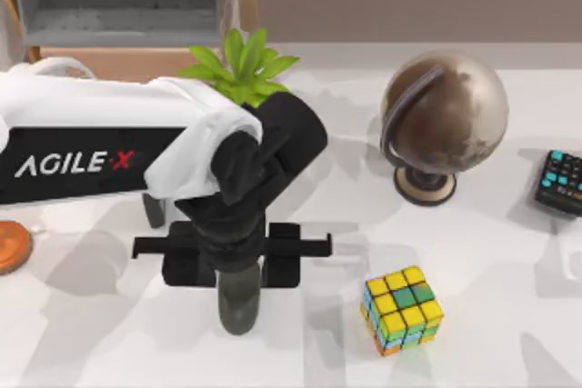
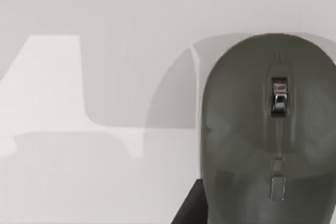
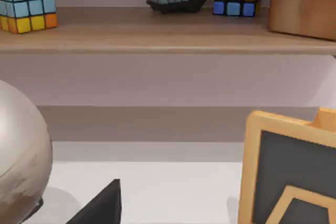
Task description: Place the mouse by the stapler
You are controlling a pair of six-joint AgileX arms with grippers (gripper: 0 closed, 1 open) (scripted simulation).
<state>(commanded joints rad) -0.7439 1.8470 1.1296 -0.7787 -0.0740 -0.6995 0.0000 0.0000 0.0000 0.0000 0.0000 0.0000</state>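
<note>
My left arm reaches in from the top view's left, and its gripper [image 1: 238, 265] hangs over the front middle of the white table [image 1: 491, 333], pointing down. It is shut on the mouse [image 1: 239, 304], a dark grey rounded oval whose end sticks out below the black fingers [image 1: 186, 265]. From the left wrist the mouse [image 2: 268, 135] looms close, scroll wheel showing, with a dark fingertip [image 2: 186, 211] beside it and bare table behind. The stapler is partly in view beneath my left arm. A dark part of my right gripper [image 3: 100, 205] shows at the right wrist view's lower edge.
A brown globe [image 1: 444, 120] stands at the back right. A colourful cube [image 1: 402, 309] sits just right of the mouse. A black calculator [image 1: 561, 182] lies at the right edge, a plant [image 1: 241, 65] behind my left arm, an orange disc [image 1: 11, 247] at the left edge.
</note>
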